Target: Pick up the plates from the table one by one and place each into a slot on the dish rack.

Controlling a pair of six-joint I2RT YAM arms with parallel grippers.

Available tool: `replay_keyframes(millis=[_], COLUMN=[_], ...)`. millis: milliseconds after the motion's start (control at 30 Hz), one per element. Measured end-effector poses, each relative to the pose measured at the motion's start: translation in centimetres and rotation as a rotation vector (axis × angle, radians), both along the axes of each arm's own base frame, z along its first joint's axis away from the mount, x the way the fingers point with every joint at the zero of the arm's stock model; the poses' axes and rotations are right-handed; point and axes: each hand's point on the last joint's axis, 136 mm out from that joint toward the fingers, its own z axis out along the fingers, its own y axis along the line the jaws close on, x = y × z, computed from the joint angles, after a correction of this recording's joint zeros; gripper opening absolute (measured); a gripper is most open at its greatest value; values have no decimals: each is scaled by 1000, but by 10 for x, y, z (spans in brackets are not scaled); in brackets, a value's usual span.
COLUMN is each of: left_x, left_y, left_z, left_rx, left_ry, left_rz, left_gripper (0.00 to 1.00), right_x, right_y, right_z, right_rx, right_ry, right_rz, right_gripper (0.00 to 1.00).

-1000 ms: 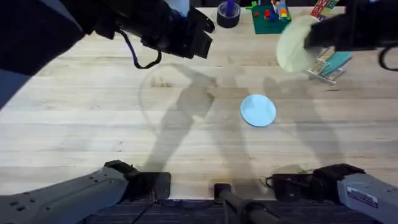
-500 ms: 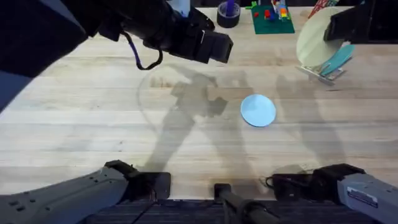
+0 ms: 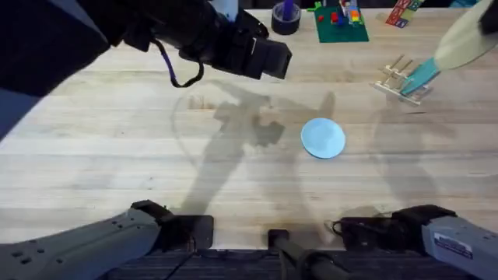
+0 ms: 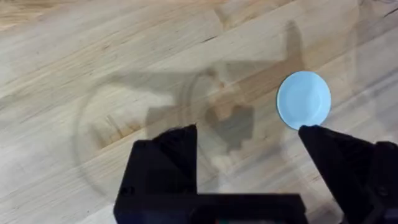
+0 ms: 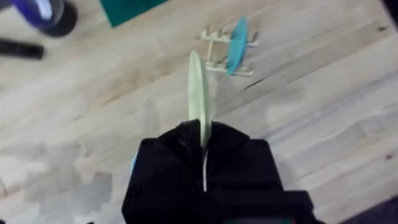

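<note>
1. The light blue plate lies flat on the wooden tabletop, nearest the arm bases, a little right of the middle.
2. The left claw hangs above the tabletop with its fingers spread apart, holding nothing; the blue plate lies just beside one fingertip in its wrist view.
3. Farther back on the right stands the dish rack, a teal plate upright in one slot.
4. The right claw is clamped on the pale yellow plate, held edge-on above the tabletop short of the rack.

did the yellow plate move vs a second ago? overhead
Yes. The pale yellow plate, clamped edge-on in the right gripper, has gone rightward: earlier it sat left of the dish rack, now it is at the rack's upper right, near the frame edge.
</note>
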Motion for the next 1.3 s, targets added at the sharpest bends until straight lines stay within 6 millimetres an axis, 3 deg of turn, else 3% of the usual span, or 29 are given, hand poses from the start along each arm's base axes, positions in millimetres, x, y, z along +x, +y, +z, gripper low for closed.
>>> replay_keyframes(millis=[167, 500, 700, 1300], left_x=[0, 0, 0, 0], left_y=[0, 0, 0, 0], left_z=[0, 0, 0, 0], left_rx=[0, 0, 0, 0], left_ry=[0, 0, 0, 0], left_rz=[0, 0, 0, 0], left_gripper=[994, 994, 994, 994], right_x=[-6, 16, 16, 27], right_y=[-20, -60, -79, -86], right_z=[9, -12, -15, -25], right_rx=[-51, -51, -31, -35], right_ry=[50, 119, 122, 178], right_rz=[-119, -332, -396, -325], right_gripper=[29, 29, 29, 29])
